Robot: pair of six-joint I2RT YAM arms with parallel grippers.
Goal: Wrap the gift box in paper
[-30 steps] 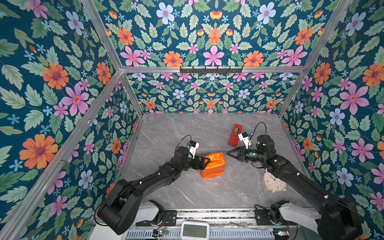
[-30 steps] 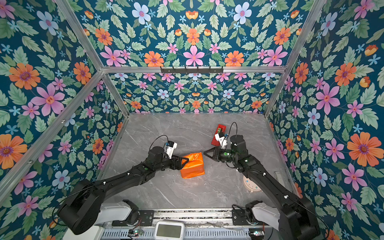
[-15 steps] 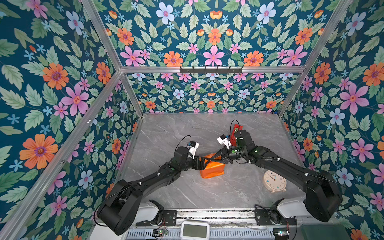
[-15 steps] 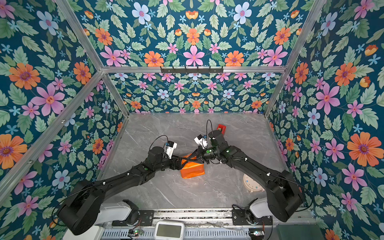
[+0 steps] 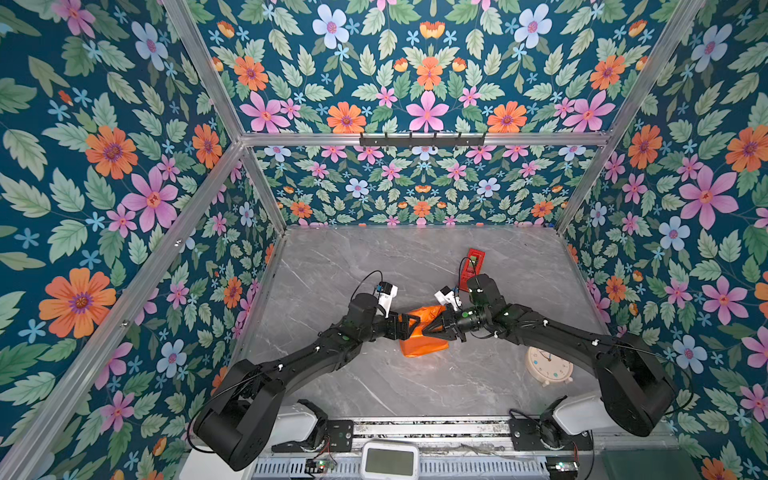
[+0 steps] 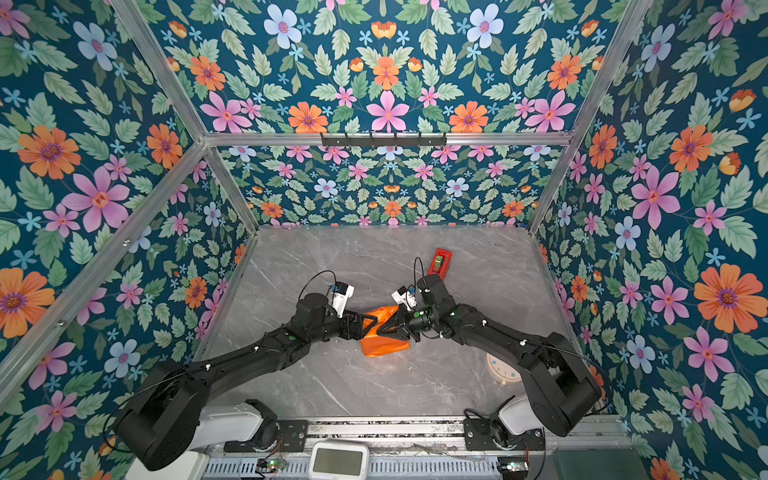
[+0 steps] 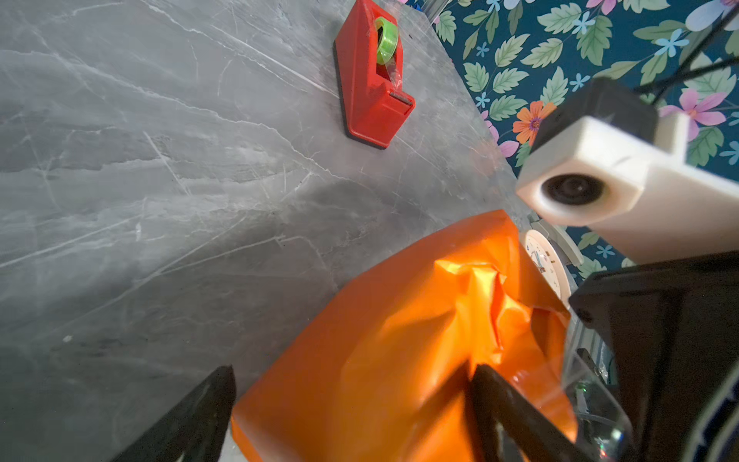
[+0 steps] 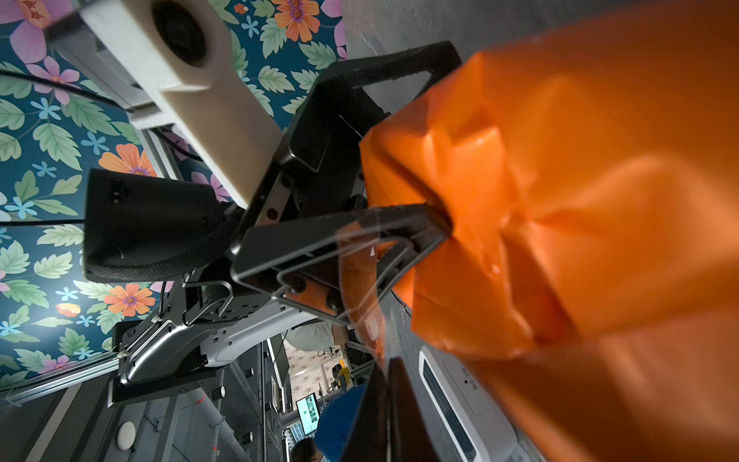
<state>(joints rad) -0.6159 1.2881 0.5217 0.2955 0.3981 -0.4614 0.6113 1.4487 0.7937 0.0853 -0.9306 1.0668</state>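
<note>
**A:** Where's the gift box?

**B:** Hidden. The paper covers it all round, so only a blocky shape shows. It sits mid-table on the grey marble table, a little toward the front rail, between the two arms. A red tape dispenser stands behind it to the right, apart. A pale clock lies front right, also apart.

**A:** Which way does it lie?

**B:** Flat on the table. From above it's near square, so I can't call a long axis. Its edges are slightly skewed to the table's front edge. The gathered, crumpled end faces the left arm.

**A:** How does it look?

**B:** The glossy orange face is outward. It's creased all over, with bright glare on the folds. The top is fairly smooth, and the wrapping bunches where it's tucked at that left end.

**A:** And the jaws?

**B:** The left gripper is spread wide, straddling the left end. One of its fingers has its tip in the crumpled folds, and the other stands beside the corner. I see no squeeze on it. The right gripper is clenched, reaching in from the right, tips over the top and close to the left one. A clear strip curls up from between its tips.
</note>
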